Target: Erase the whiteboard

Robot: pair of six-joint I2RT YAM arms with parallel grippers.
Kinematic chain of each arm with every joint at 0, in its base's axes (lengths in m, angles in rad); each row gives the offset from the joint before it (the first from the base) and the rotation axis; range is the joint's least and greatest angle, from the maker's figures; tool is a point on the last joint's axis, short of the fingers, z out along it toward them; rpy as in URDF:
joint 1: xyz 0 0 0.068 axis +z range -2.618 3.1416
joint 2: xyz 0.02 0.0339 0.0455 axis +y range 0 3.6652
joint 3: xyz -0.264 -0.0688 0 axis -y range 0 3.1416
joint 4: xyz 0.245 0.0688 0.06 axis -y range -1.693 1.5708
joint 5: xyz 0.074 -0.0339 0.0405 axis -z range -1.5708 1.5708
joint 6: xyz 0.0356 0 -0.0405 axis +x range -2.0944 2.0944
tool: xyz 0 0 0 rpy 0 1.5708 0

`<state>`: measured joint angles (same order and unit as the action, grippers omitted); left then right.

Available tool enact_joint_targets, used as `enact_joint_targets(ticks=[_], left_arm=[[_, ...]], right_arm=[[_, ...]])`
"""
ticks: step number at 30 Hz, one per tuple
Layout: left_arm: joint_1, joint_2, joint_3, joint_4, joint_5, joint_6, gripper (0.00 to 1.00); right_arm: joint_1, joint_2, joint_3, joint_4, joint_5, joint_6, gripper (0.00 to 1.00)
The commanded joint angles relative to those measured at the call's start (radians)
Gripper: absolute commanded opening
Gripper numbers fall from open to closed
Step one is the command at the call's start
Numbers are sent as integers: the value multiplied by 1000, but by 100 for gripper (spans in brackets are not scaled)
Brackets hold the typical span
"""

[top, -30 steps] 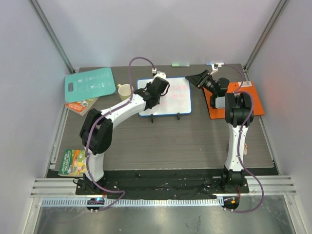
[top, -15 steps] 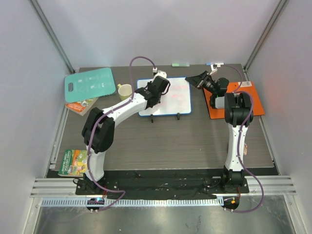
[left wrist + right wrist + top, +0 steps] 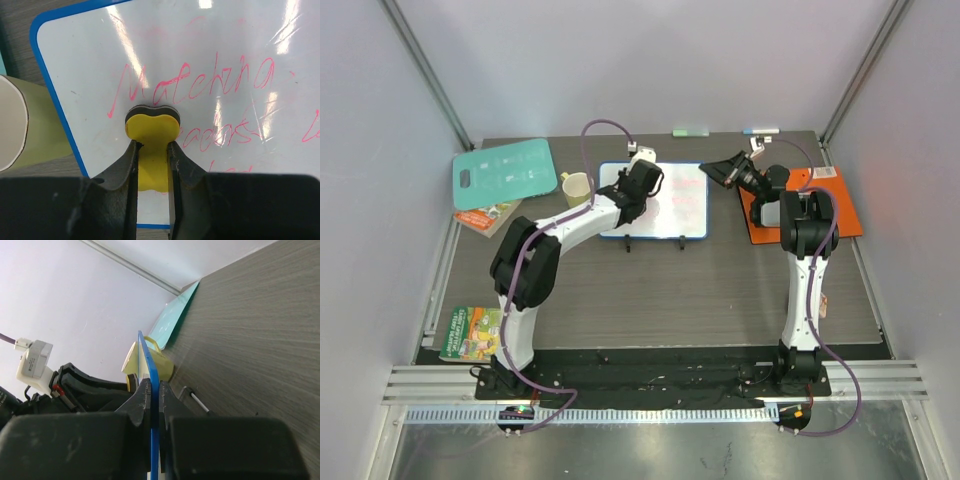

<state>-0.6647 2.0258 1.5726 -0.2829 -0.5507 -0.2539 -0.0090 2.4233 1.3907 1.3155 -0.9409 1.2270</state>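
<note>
The whiteboard [image 3: 685, 205], white with a thin blue frame and red writing, rests on two black feet at the back middle of the table. My left gripper [image 3: 638, 190] is over its left half, shut on a yellow eraser [image 3: 151, 125] whose black pad presses against the board [image 3: 210, 45] amid the red writing. My right gripper [image 3: 713, 173] is shut on the board's right edge. In the right wrist view the blue frame [image 3: 150, 360] runs edge-on between the jaws of that gripper [image 3: 154, 390].
A pale yellow cup [image 3: 576, 187] stands just left of the board, and a teal cutting board [image 3: 505, 172] lies further left. An orange folder [image 3: 840, 200] lies under the right arm. Books lie at the left edge [image 3: 485, 215] and near front left [image 3: 470, 333].
My right gripper has closed onto the whiteboard's right edge. My left gripper with the eraser has shifted slightly left with the board.
</note>
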Motion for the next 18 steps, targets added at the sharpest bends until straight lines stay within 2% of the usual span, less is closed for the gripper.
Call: enact_joint_targets(ticks=[1,6,10,13,14,18], left_arm=[[20,-47,16,123,-49,13,0],[28,-26,27,186,-54,36,0],[46,-9,58,195,-22,50,0],[68,17,101,176,113,50,0],[71,51,134,151,223,53,0],[60,115,216,62,365,54,0]], right_arm=[[9,-46,-74,277,-118,-23,1],[7,-108,-154,283,-110,-99,1],[3,-153,-193,220,-96,-171,1],[1,-161,-197,211,-93,-184,1],[3,-164,-200,211,-95,-184,1],[3,-193,-214,154,-93,-245,2]])
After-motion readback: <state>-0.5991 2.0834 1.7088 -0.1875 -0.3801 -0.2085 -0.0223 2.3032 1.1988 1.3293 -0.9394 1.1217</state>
